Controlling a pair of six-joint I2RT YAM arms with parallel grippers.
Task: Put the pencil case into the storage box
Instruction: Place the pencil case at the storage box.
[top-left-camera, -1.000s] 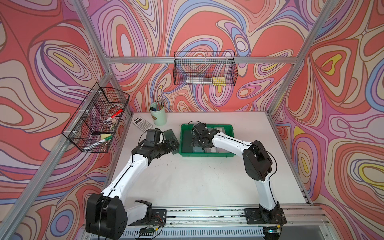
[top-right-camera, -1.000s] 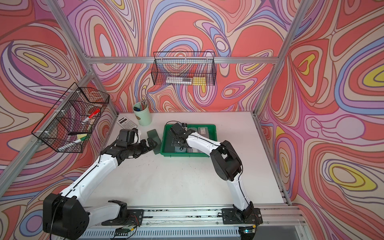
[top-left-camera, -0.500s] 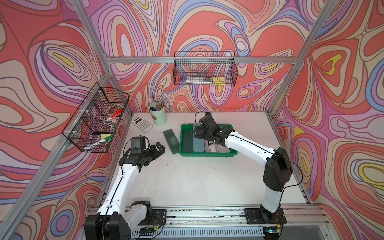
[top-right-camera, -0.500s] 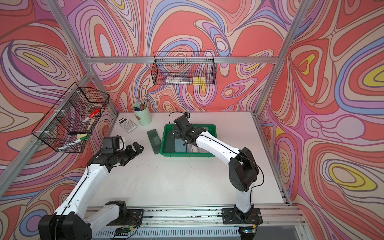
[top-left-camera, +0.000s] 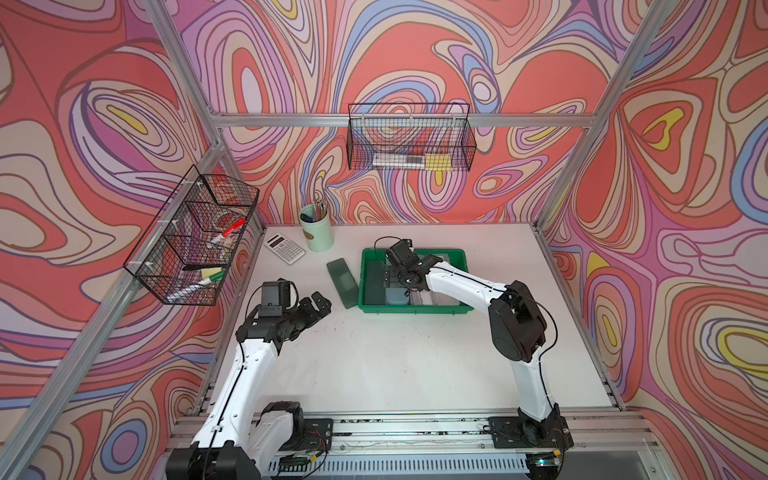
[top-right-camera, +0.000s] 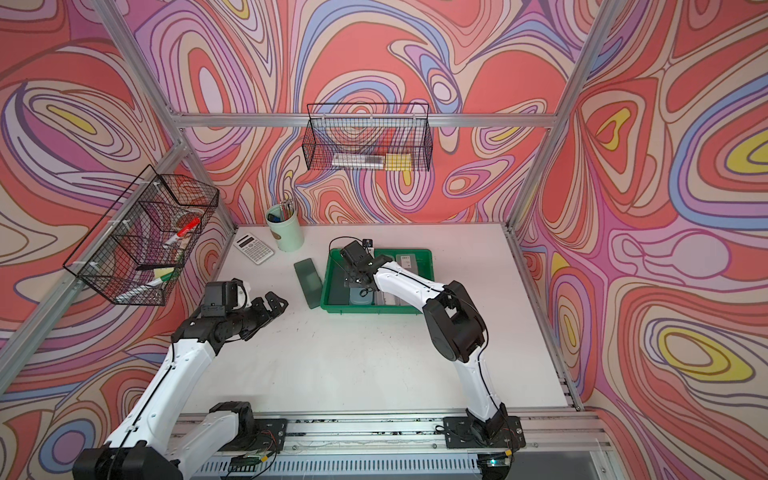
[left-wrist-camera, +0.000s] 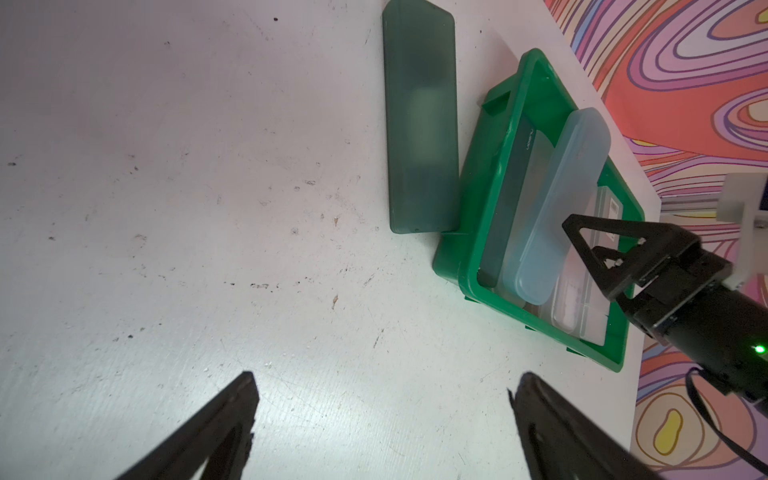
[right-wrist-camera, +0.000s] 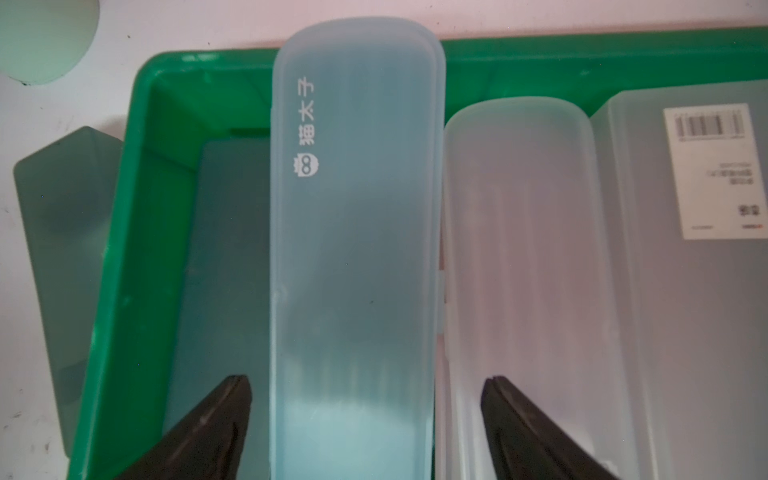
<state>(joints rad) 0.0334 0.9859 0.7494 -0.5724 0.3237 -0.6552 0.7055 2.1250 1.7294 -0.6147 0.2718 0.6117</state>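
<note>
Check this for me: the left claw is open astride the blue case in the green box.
Wrong arm. The right claw is open astride the blue case in the green box, as the right wrist view shows. The left claw is open too, but off beside the box.

This is a robotics lab test cell. Aluminium frame bars (top-left-camera: 291, 120) box in a white table (top-left-camera: 395, 353), and printed swirl-pattern panels (top-left-camera: 83, 124) cover every wall. In both top views the left arm (top-left-camera: 249, 365) and right arm (top-left-camera: 528, 374) are bolted to a metal rail (top-left-camera: 415, 428) along the bottom edge. At the upper left sit a calculator (top-left-camera: 284, 248) and a pen cup (top-left-camera: 316, 235); black wire baskets (top-left-camera: 409, 143) hang from the frame.
</note>
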